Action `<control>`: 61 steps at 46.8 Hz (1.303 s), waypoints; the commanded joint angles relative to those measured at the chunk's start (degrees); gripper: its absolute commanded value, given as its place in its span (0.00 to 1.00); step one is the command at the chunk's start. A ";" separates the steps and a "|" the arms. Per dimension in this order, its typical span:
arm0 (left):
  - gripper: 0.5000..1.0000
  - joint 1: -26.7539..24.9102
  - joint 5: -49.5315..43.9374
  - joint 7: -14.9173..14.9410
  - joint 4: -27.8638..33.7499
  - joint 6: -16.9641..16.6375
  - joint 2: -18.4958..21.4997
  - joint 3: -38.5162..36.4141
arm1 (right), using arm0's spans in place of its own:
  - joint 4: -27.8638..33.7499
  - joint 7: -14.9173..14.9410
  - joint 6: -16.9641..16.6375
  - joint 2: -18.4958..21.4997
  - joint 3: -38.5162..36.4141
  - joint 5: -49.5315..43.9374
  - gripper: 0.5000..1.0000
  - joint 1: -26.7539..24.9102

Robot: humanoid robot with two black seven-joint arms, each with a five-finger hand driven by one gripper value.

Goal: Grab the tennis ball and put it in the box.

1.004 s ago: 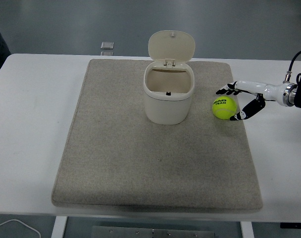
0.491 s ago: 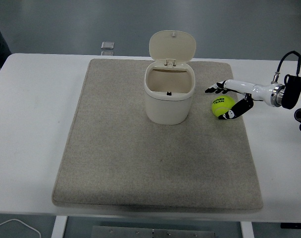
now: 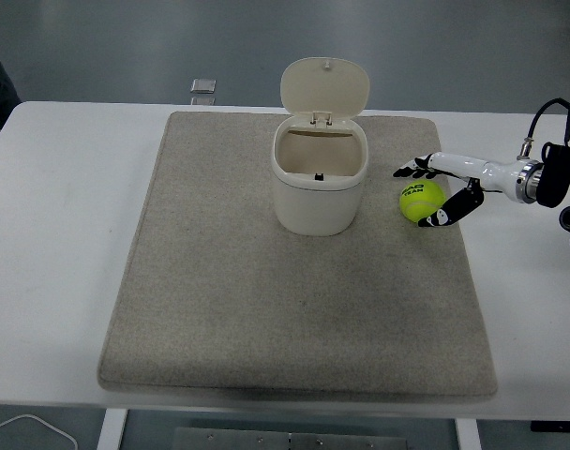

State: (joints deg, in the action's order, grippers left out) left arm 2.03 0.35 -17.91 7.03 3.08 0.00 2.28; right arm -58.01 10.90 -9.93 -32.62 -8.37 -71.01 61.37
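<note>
Tennis ball (image 3: 423, 202), bright yellow-green with dark print on its upper face, lies right of centre in the frame, on the right part of a grey mat (image 3: 266, 300) that covers most of the white desk (image 3: 60, 234).

Going from the left: a dark shape shows at the far left edge, too cut off to tell what it is. A white cable (image 3: 27, 427) curls at the lower left corner, below the desk's near edge. A small grey square object (image 3: 202, 86) lies at the upper left of centre, just beyond the desk's far edge.

At the upper middle of the frame the cream box (image 3: 320, 183) stands upright on the mat, its hinged lid (image 3: 324, 87) swung up and back, so that the inside is open to view. The ball lies just to the right of the box, apart from it, on the mat and not lifted.

From the right edge the right hand (image 3: 444, 187) reaches in around the ball. Its fingers (image 3: 412, 172) are spread, stretched out above and behind the ball, while the thumb (image 3: 454, 211) curves in close at the ball's lower right. Whether any of them touches the ball cannot be told. The black wrist with its cable sits at the right edge.
</note>
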 commanded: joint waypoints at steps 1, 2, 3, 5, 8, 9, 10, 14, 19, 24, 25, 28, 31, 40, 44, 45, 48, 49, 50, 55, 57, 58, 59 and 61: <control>0.98 -0.01 0.00 -0.02 0.00 0.00 0.00 0.00 | 0.01 0.00 0.00 0.01 0.02 -0.01 0.76 -0.03; 0.98 -0.01 0.00 -0.02 0.00 0.00 0.00 0.00 | 0.01 0.00 0.00 0.01 0.02 -0.01 0.75 -0.03; 0.98 -0.01 0.00 0.06 0.00 0.00 0.00 0.00 | 0.01 0.00 0.00 0.01 0.02 -0.01 0.74 -0.03; 0.98 -0.09 0.00 -0.02 0.00 0.00 0.00 0.00 | 0.18 0.09 0.00 0.01 0.02 -0.01 0.70 -0.03; 0.98 -0.01 0.00 -0.02 0.00 0.00 0.00 0.00 | 0.27 0.09 0.00 0.01 0.11 -0.01 0.57 -0.03; 0.98 -0.01 0.00 -0.02 0.00 0.00 0.00 0.00 | 0.27 0.09 0.00 -0.08 0.20 -0.01 0.54 -0.03; 0.98 -0.01 0.00 -0.02 0.00 0.00 0.00 0.00 | 0.27 0.09 0.00 -0.08 0.29 -0.01 0.52 -0.03; 0.98 -0.01 0.00 0.06 0.00 0.00 0.00 0.00 | 0.27 0.09 0.00 -0.08 0.37 -0.01 0.41 -0.03; 0.98 -0.01 0.00 -0.02 0.00 0.00 0.00 0.00 | 0.27 0.09 -0.27 -0.08 0.46 -0.01 0.26 -0.11; 0.98 -0.01 0.00 0.06 0.00 0.00 0.00 0.00 | 0.27 -0.09 -0.53 -0.08 0.46 -0.01 0.08 -0.03; 0.98 -0.01 0.00 -0.02 0.00 0.00 0.00 0.00 | 0.27 -0.09 -0.53 -0.08 0.46 -0.01 0.05 -0.03; 0.98 -0.01 0.00 0.06 0.00 0.00 0.00 0.00 | 0.27 -0.09 -0.71 -0.17 0.55 -0.01 0.00 -0.03; 0.98 -0.01 0.00 -0.02 0.00 0.00 0.00 0.00 | 0.27 -0.18 -0.71 -0.17 0.55 -0.01 0.00 -0.03; 0.98 -0.01 0.00 0.06 0.00 0.00 0.00 0.00 | 0.27 -0.18 -1.76 -0.87 -0.15 0.52 0.00 0.59; 0.98 -0.01 0.00 -0.02 0.00 0.00 0.00 0.00 | 0.27 -0.09 -2.99 -0.96 -0.42 1.05 0.00 2.08; 0.98 -0.01 0.00 -0.02 0.00 0.00 0.00 0.00 | 0.18 -0.09 -3.51 -1.13 -0.50 1.22 0.00 2.61; 0.98 -0.01 0.00 -0.02 0.00 0.00 0.00 0.00 | 0.09 0.00 -5.01 -2.45 -0.59 1.84 0.00 3.66; 0.98 -0.01 0.00 -0.02 0.00 0.00 0.00 0.00 | 0.01 0.09 -5.45 -3.06 -0.59 2.19 0.00 3.84; 0.98 -0.01 0.00 -0.02 0.00 0.00 0.00 0.00 | -0.08 0.17 -5.89 -3.50 -0.68 2.54 0.00 4.10; 0.98 -0.01 0.00 -0.02 0.00 0.00 0.00 0.00 | -0.43 0.26 -7.47 -5.00 -0.59 5.26 0.00 6.47; 0.98 -0.01 0.00 0.06 0.00 0.00 0.00 0.00 | -0.61 0.44 -8.44 -5.87 -0.59 6.58 0.00 7.00; 0.98 -0.01 0.00 0.07 0.00 0.00 0.00 0.00 | -0.78 0.52 -8.96 -6.23 -0.59 7.19 0.00 7.27; 0.98 -0.01 0.00 -0.02 0.00 0.00 0.00 -0.08 | -1.05 0.79 -9.49 -6.67 -0.59 7.72 0.00 7.70; 0.98 -0.01 0.00 0.06 0.00 0.00 0.00 0.00 | -1.66 1.40 -10.63 -7.55 -0.59 8.60 0.00 8.67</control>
State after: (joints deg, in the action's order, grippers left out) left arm 2.02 0.35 -17.91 7.03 3.08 0.00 2.27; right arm -58.88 11.51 -18.95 -38.91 -9.01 -63.84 68.73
